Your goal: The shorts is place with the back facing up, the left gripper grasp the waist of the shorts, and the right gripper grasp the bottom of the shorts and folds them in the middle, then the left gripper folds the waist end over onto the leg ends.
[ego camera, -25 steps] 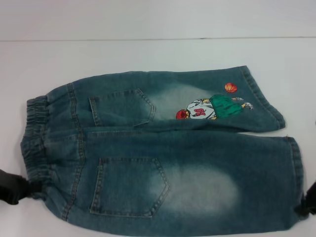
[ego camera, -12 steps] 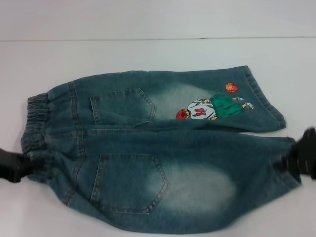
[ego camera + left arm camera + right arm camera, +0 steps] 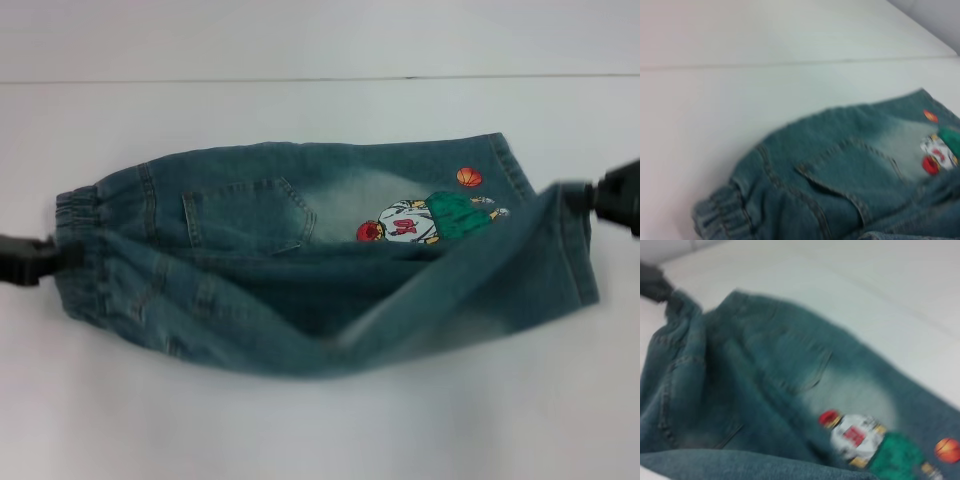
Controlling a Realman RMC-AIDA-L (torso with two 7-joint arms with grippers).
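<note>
You've got the shorts (image 3: 330,260) on the white table (image 3: 320,430), long axis running across it, the waist (image 3: 75,215) pointing to the robot's left and the leg ends (image 3: 570,250) to its right. The left gripper (image 3: 25,260) is clamped on the waist; the right gripper (image 3: 620,195) is clamped on the near leg's hem. That near half hangs lifted, sagging between both grippers, beside the cartoon print (image 3: 425,215). The far half lies flat, back pocket (image 3: 245,215) up.
</note>
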